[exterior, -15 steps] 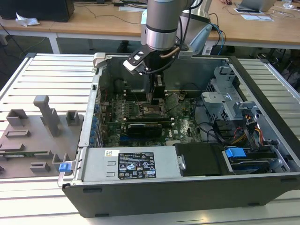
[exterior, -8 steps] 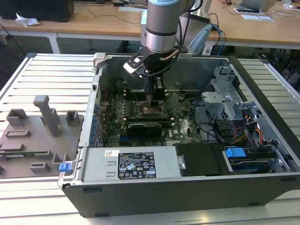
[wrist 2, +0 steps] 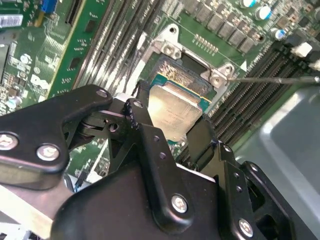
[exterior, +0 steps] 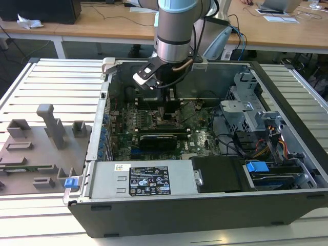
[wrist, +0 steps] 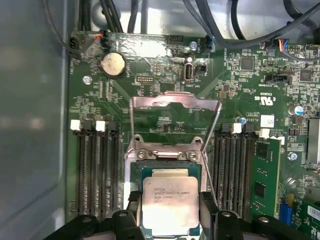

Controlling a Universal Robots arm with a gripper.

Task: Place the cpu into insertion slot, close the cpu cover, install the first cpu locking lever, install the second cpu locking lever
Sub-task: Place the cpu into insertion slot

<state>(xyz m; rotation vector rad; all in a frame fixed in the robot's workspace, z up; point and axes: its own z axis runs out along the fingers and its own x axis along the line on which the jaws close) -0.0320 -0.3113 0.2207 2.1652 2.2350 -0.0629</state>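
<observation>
Gripper (exterior: 165, 114) metalwork hides the near edge of the cpu (wrist: 170, 205) in both wrist views, and it cannot be told whether the chip is fully down in the slot (wrist 2: 182, 65) or just over it. The fingers (wrist: 133, 202) are set wide, pinching the cpu on two opposite sides with its silver top up. It lies over the slot on the green board (wrist: 150, 75), between two banks of memory slots (wrist: 97, 170). The cover (wrist: 175, 101) stands raised beyond the chip, with board visible through its window, and thin wire levers (wrist: 216, 127) run along its two sides. In the second wrist view the chip looks tilted, with dark slot floor past its far edge. The exterior view adds the surroundings: the arm reaches down into the open case (exterior: 205, 215), its tip in shadow, and a grey fixture plate (exterior: 31, 154) lies on the slatted table (exterior: 51, 82) at that view's left.
</observation>
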